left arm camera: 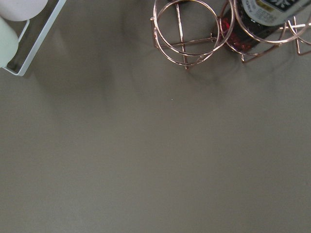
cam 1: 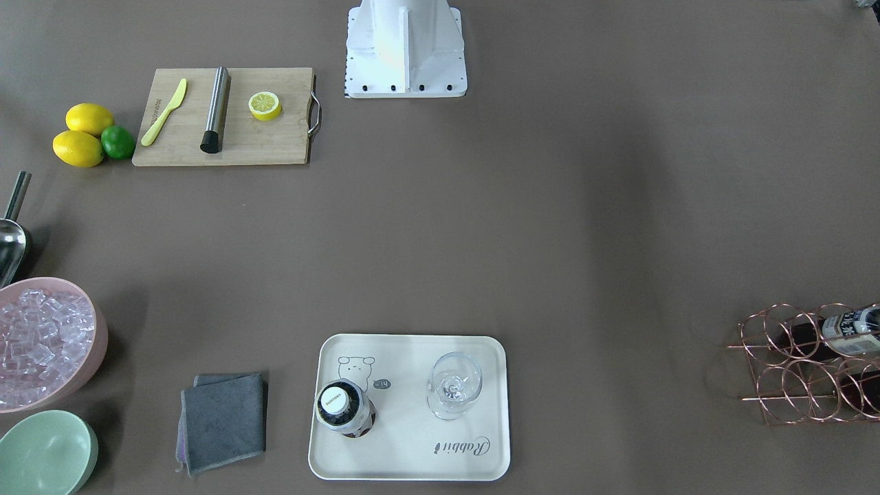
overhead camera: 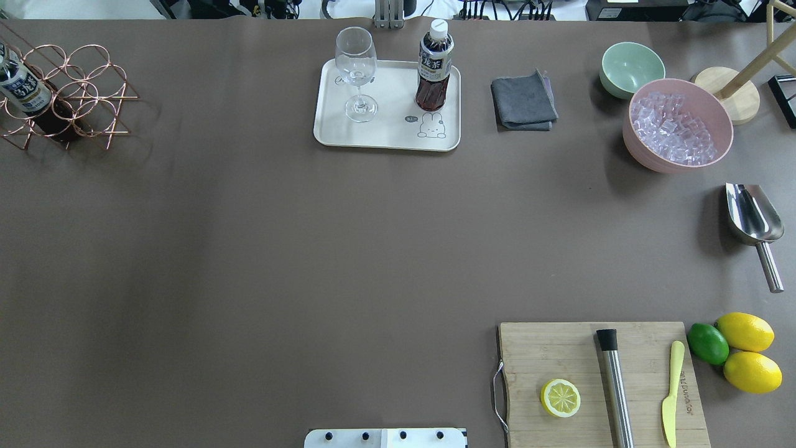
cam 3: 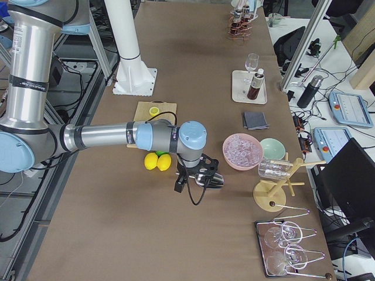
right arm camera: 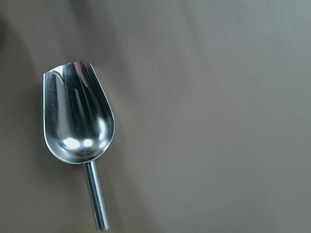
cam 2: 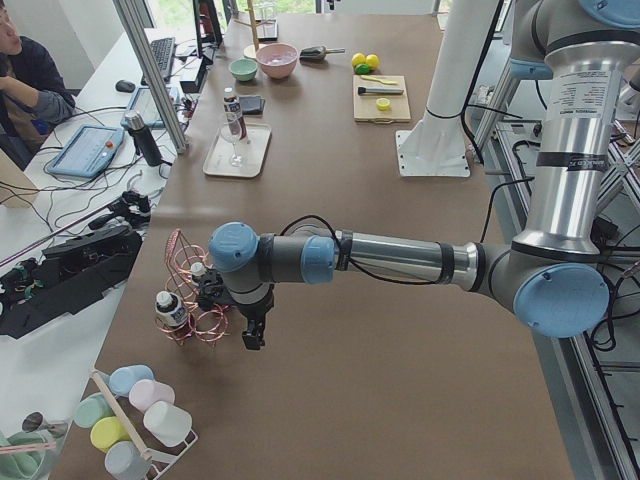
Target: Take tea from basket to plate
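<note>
Nearest the overhead camera lies the cutting board point(overhead camera: 559, 348), at 5 o'clock on the table point(overhead camera: 249, 249). It carries a lemon half point(overhead camera: 560, 397), a steel rod point(overhead camera: 615, 389) and a yellow knife point(overhead camera: 671, 395). Two lemons point(overhead camera: 745, 331) and a lime point(overhead camera: 708, 343) touch one another just beside it, at 4 o'clock. A metal scoop point(overhead camera: 749, 214) lies at 3 o'clock. At 2 o'clock stand a pink bowl point(overhead camera: 678, 165) of ice and a green bowl point(overhead camera: 629, 68), with a folded grey cloth point(overhead camera: 523, 99) at 1 o'clock.

The tray point(overhead camera: 385, 134) sits at 12 o'clock. The tea bottle point(overhead camera: 433, 65) stands upright on it, cap on, at the tray's 3 o'clock. A wine glass point(overhead camera: 356, 68) stands apart from it at the tray's 9 o'clock.

The basket point(overhead camera: 81, 87) is at 10 o'clock, well apart from the tray, and another bottle point(overhead camera: 22, 84) lies in one of its rings.

The left claw point(cam 2: 252, 340) hangs pointing down just beside the basket. The right claw point(cam 3: 177, 186) hangs near the scoop. Both show only in the side views, so I cannot tell whether either is open or closed.
</note>
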Controlling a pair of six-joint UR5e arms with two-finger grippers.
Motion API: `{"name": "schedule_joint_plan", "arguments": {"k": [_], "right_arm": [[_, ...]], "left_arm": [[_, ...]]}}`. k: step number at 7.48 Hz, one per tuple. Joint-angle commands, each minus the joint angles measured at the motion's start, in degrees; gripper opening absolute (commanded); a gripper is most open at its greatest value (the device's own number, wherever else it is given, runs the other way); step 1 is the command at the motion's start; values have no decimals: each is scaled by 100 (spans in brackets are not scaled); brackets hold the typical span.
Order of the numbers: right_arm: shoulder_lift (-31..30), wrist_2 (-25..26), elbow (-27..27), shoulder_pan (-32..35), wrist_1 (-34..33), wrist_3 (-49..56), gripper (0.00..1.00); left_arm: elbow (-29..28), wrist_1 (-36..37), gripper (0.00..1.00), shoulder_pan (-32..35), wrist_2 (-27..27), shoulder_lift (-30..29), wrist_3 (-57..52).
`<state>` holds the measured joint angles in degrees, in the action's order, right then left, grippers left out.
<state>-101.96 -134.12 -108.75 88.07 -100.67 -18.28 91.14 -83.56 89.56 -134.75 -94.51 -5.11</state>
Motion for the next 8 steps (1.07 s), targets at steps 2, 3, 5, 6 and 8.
{"name": "schedule_joint_plan", "arguments": {"k": [2,3,5,6,8], "right_arm": [[0,0,3,0,4,0,100],[0,8,3,0,4,0,100],[0,17,12,0,4,0,100],[0,17,12,0,4,0,100],[0,17,12,0,4,0,100]], "left_arm": [[324,-495,98,9,2,520,801],[325,-503,98,9,2,547,792],[334,-495,98,9,2,547,801],[317,-495,98,9,2,547,801],[343,-495,98,9,2,547,801]]}}
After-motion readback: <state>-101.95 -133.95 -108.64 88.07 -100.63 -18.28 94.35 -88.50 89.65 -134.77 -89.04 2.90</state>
